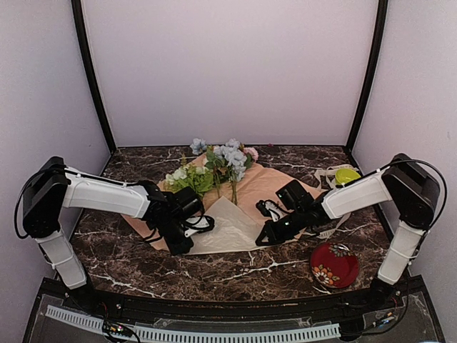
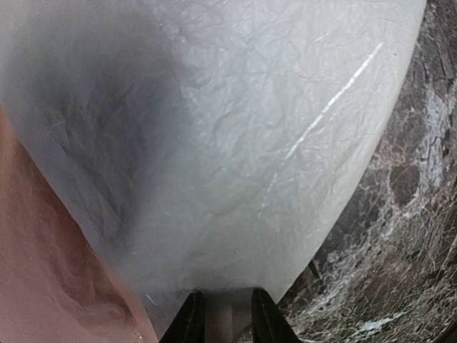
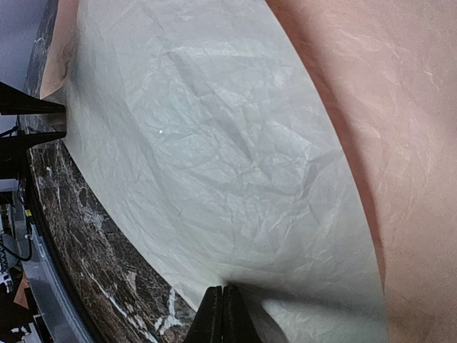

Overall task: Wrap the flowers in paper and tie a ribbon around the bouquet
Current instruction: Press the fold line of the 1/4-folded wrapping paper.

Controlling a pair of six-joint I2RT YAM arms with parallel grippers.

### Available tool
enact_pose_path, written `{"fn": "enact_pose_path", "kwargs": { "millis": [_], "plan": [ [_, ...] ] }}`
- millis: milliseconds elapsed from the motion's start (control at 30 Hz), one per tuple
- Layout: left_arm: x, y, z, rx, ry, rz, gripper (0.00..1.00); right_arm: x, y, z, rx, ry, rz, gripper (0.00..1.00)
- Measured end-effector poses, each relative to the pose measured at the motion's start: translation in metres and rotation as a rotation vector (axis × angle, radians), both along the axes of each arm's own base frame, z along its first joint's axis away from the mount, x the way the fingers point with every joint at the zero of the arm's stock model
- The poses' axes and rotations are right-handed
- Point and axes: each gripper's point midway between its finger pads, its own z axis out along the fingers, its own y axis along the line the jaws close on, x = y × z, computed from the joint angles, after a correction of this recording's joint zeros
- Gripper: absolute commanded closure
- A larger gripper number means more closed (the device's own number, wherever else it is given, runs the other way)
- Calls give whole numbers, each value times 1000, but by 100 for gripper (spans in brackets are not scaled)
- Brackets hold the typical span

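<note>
Cream paper (image 1: 228,227) edge pinched by right fingers (image 3: 213,319), arm (image 1: 353,194) stretched low.

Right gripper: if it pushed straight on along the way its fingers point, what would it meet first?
The paper. The right gripper appears shut on the near edge of its cream flap, so going on would push it into that sheet; depth is unclear, but nothing else shows in line.
</note>
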Motion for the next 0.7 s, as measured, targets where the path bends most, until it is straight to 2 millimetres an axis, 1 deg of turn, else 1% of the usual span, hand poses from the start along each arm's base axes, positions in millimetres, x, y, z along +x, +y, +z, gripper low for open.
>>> {"fn": "enact_pose_path", "kwargs": {
  "millis": [233,500,700],
  "plan": [
    [-4,9,-1,57,93,66,81,0,-7,0,-40,5,-23,98],
    [-13,35,4,210,151,139,81,0,-14,0,-80,4,-43,98],
    [-12,49,5,305,147,173,83,0,-19,0,-101,2,-52,97]
  ]
}}
